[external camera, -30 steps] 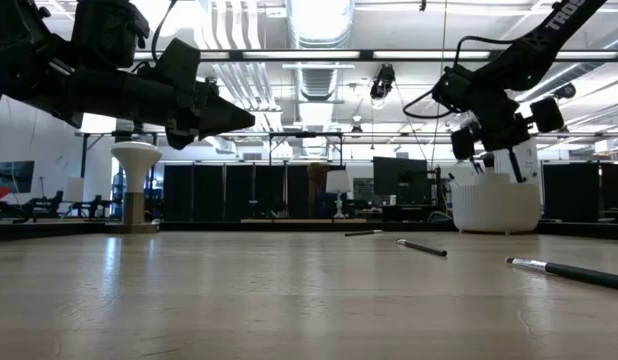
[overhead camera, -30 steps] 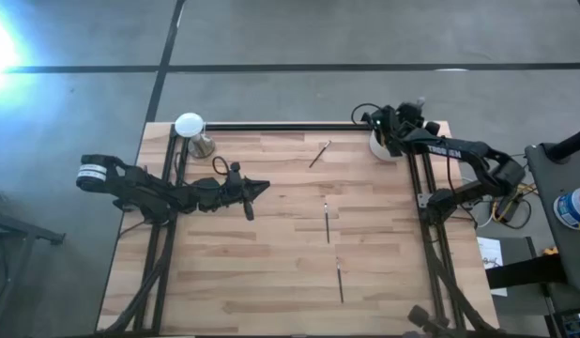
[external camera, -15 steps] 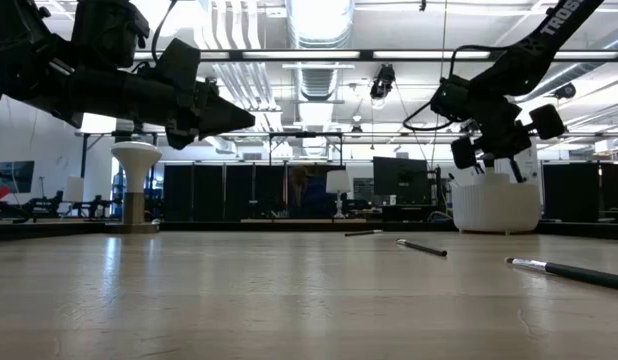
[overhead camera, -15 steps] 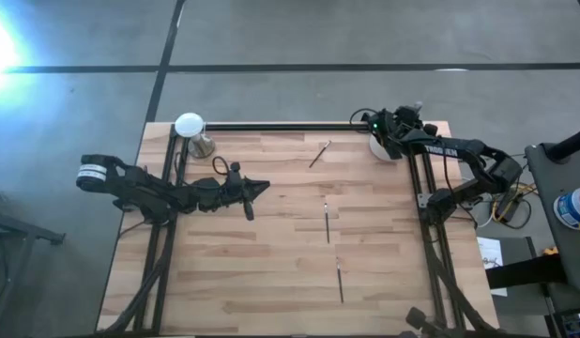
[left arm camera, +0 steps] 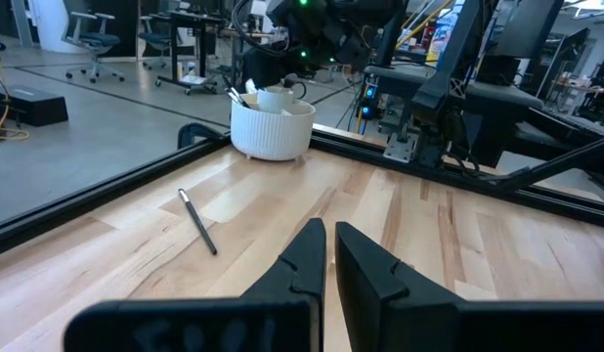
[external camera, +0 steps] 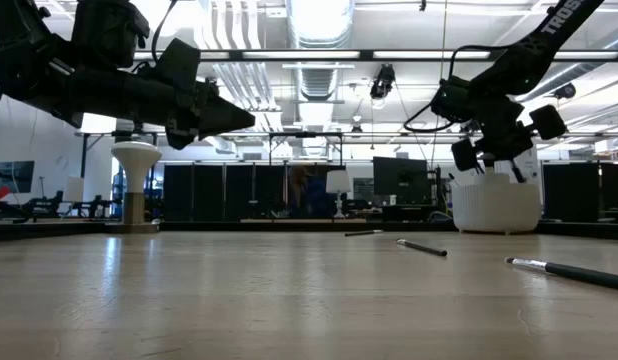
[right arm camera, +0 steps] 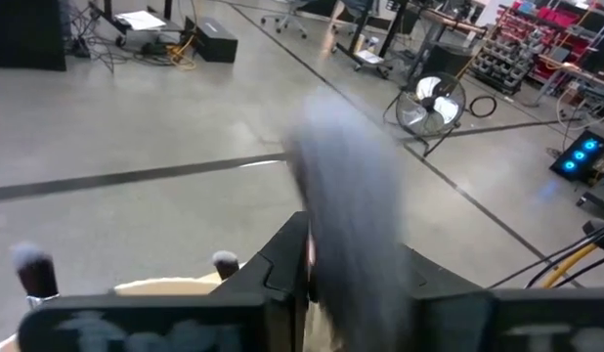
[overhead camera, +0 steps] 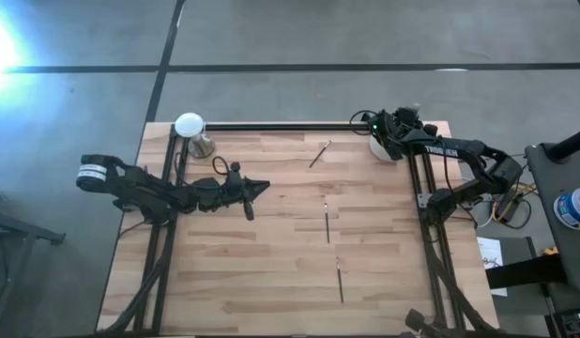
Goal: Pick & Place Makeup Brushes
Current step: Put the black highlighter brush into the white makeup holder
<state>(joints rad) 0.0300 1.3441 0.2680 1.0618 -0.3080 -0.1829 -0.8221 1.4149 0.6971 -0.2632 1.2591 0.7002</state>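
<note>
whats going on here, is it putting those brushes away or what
The right gripper is over the white cup at the table's far right corner, with a fluffy-headed makeup brush between its fingers, apparently putting it in with the brushes already there. Three thin brushes lie loose on the wooden table. The left gripper waits shut above the table's left side, holding nothing.

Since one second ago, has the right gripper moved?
Yes. In the low view the right gripper now hangs lower, nearer the rim of the white cup, and slightly farther right over it.
</note>
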